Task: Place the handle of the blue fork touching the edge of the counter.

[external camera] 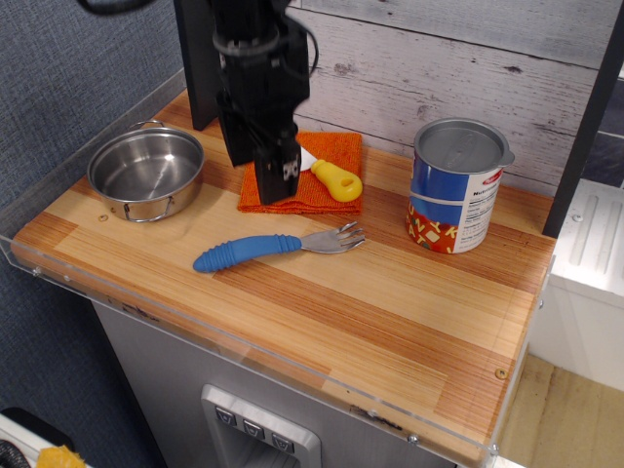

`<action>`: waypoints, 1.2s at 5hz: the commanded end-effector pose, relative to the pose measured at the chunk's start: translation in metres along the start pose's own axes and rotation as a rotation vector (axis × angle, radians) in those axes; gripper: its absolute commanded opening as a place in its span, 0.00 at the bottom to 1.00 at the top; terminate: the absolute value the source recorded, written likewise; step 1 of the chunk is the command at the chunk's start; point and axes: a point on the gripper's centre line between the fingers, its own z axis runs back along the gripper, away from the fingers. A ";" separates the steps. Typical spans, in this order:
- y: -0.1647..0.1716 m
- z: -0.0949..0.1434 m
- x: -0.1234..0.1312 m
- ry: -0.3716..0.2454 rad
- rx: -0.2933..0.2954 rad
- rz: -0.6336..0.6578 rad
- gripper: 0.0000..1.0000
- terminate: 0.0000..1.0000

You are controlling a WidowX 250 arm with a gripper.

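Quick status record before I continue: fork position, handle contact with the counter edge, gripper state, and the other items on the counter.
fork: blue fork lies flat mid-counter, tines pointing right
handle: handle rests on the wood, short of the front edge, not touching it
counter: counter, wooden planks with a clear border strip
gripper: gripper low over the orange cloth, holding nothing; whether it is open is unclear
knife: yellow-handled knife on the cloth, blade partly hidden by the gripper
pot: steel pot, left, empty
can: can, right, upright
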 end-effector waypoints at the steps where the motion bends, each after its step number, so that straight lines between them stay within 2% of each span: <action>1: -0.008 -0.020 -0.013 -0.001 0.032 -0.187 1.00 0.00; 2: -0.010 -0.030 -0.015 0.011 0.074 -0.223 1.00 0.00; 3: -0.008 -0.040 -0.018 0.018 0.112 -0.200 1.00 0.00; 4: -0.006 -0.047 -0.019 0.042 0.090 -0.184 1.00 0.00; 5: -0.005 -0.052 -0.019 0.059 0.093 -0.169 1.00 0.00; 6: -0.006 -0.050 -0.019 0.057 0.091 -0.176 0.00 0.00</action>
